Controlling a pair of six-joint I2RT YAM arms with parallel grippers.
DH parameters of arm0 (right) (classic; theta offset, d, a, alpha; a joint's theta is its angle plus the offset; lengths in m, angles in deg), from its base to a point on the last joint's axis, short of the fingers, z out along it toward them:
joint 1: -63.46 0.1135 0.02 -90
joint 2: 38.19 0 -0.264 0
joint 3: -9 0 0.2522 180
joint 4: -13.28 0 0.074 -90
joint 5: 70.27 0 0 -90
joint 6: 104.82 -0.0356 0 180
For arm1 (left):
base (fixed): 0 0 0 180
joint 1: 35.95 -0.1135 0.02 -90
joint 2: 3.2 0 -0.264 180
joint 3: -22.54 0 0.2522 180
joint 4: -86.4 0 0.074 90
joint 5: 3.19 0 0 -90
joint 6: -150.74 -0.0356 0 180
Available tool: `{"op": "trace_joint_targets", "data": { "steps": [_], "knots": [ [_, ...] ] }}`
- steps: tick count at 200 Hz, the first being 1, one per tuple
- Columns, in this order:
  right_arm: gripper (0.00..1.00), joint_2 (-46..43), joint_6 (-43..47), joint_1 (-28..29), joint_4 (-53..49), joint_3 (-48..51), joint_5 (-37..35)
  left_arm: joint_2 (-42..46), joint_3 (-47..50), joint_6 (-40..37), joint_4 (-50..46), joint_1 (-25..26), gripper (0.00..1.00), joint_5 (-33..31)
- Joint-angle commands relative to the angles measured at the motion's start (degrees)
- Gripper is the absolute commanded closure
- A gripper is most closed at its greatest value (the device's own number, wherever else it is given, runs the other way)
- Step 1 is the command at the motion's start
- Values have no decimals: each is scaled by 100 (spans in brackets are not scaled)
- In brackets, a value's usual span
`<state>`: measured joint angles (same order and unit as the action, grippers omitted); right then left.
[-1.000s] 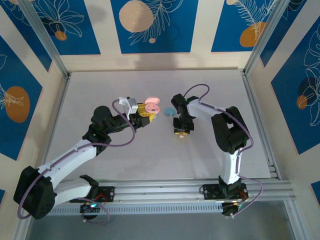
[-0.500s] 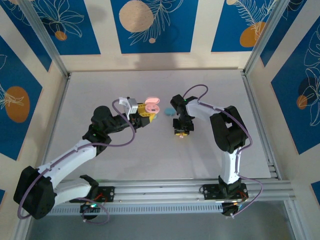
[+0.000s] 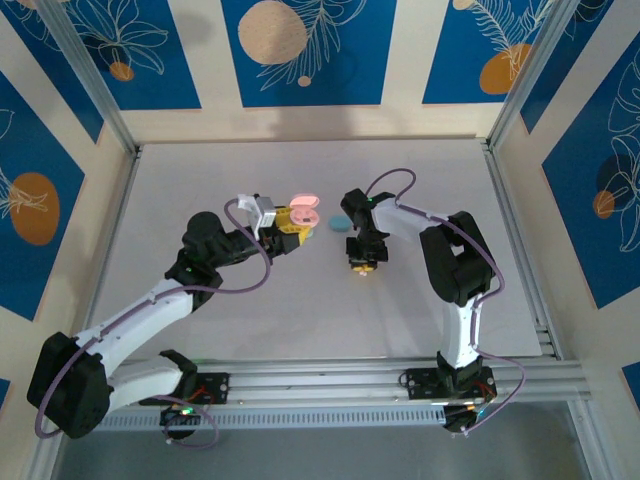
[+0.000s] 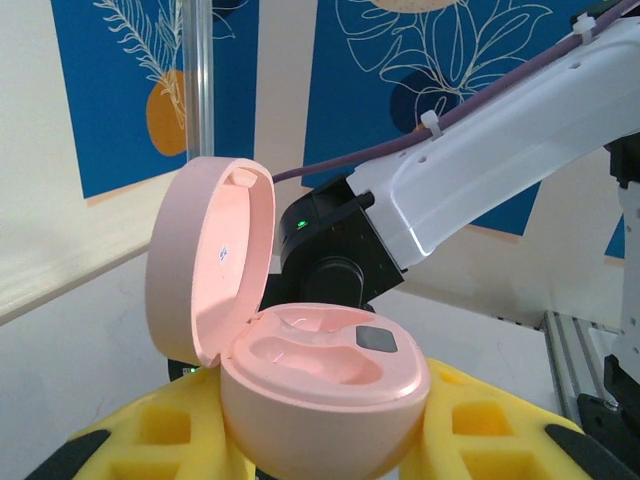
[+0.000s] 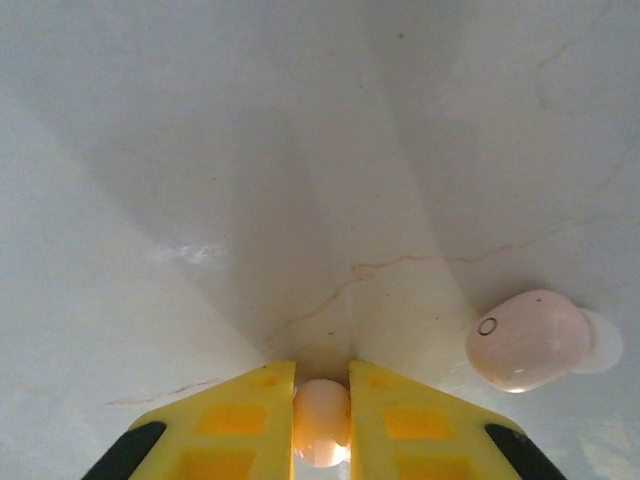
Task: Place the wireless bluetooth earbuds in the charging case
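Observation:
A pink charging case (image 4: pixel 320 385) sits between the yellow fingers (image 4: pixel 480 435) of my left gripper (image 4: pixel 330 445), which is shut on it. Its lid (image 4: pixel 205 265) stands open and both wells look empty. From above, the case (image 3: pixel 305 211) is held over the middle of the table by the left gripper (image 3: pixel 292 224). My right gripper (image 5: pixel 322 385) points down at the table, shut on one pink earbud (image 5: pixel 322 420). A second pink earbud (image 5: pixel 527 340) lies on the table just to its right. In the top view the right gripper (image 3: pixel 361 266) is to the right of the case.
A small pale blue rounded object (image 3: pixel 338 222) lies on the white table (image 3: pixel 430 180) between the two grippers. The right arm (image 4: pixel 480 170) crosses close behind the open case. Metal frame posts and patterned walls enclose the table.
The right gripper's jaws have closed onto the pink earbud. Both arms have otherwise stayed almost still, and the left keeps hold of the case.

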<state>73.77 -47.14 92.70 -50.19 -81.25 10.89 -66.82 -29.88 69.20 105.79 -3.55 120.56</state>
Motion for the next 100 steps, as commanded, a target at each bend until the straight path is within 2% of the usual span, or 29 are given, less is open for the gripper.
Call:
{"op": "trace_joint_targets", "data": {
  "steps": [1, 28, 60, 79, 100],
  "knots": [
    [82, -623, 72, -74, 221, 70, 746, 83, -49, -106, 22, 64, 80, -240],
    [82, -1481, -326, -480, 1294, 626, 2540, 245, 56, -231, 33, 62, 80, -581],
    [82, -2245, -1593, -1037, 3652, 1456, 5067, 467, 203, -367, 15, 57, 80, -861],
    [82, -2442, -2257, -1207, 4665, 1638, 5929, 550, 263, -416, -4, 52, 80, -948],
    [81, -2587, -3113, -1366, 5666, 1826, 6475, 594, 297, -450, 1, 54, 80, -988]
  ]
}}
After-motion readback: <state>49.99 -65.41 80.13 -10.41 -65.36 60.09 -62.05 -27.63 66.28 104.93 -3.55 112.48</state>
